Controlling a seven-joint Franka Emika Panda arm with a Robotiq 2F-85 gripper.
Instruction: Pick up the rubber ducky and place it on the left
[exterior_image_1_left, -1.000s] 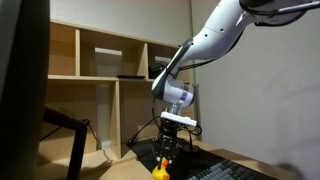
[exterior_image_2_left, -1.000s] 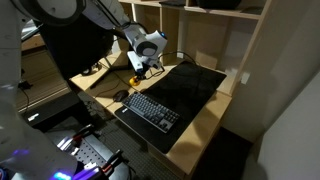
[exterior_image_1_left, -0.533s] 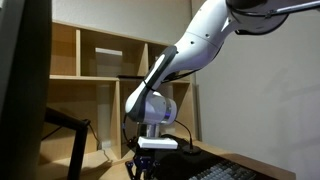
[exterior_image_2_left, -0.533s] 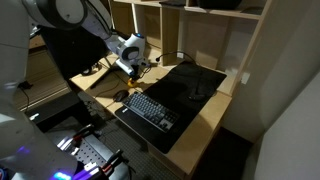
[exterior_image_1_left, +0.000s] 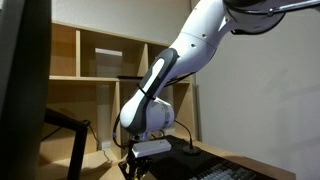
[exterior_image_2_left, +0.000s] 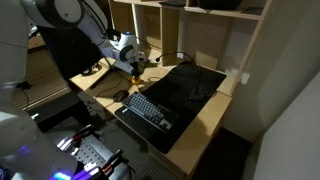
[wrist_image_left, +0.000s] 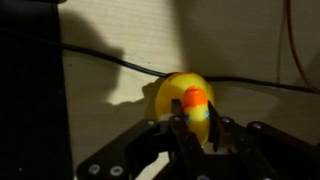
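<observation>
The rubber ducky is bright yellow with an orange beak and fills the lower middle of the wrist view. My gripper is shut on it, one finger on each side of its head, holding it over the pale wooden desk. In an exterior view my gripper hangs low at the bottom edge and the duck is out of sight below the frame. In an exterior view the gripper is at the back left part of the desk, with a speck of yellow at its tip.
A black keyboard lies on a black mat on the desk, and a mouse lies beside the mat. Wooden shelves stand behind. A black cable runs across the desk under the gripper. A dark panel is at the left.
The arm has shifted a little with the duck in the gripper, still over the desk's back left part, and sits lower.
</observation>
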